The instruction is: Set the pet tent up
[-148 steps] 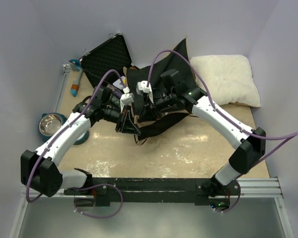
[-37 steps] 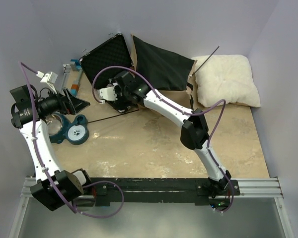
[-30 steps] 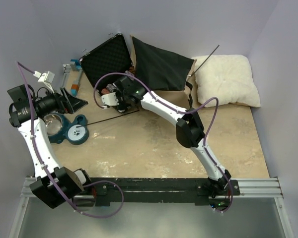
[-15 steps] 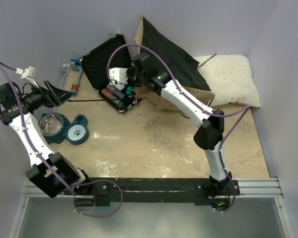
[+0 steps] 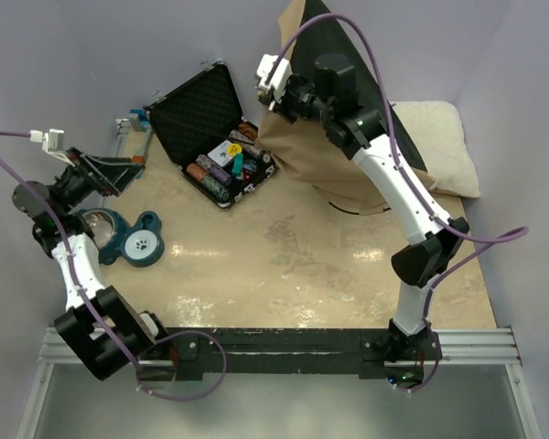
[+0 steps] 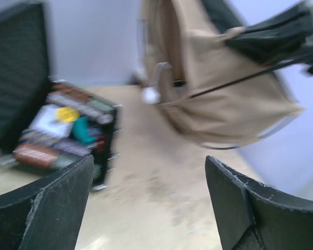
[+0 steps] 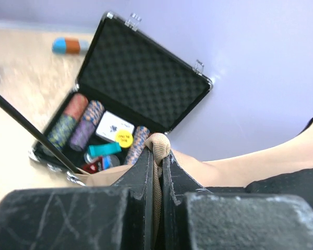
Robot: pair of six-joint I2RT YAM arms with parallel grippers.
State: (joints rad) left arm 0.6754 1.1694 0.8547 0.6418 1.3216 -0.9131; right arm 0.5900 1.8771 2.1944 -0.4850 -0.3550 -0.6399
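Raised since prev. — pet tent hangs, long axis prob. vertical.

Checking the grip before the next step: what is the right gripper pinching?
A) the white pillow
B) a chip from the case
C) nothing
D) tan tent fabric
D: the right wrist view shows the right gripper shut on a fold of the tan tent fabric.

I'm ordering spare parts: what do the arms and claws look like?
The left arm and right arm match: white links, black joints, a purple cable looping off each. The left claw and right claw have matte black, scuffed fingers.
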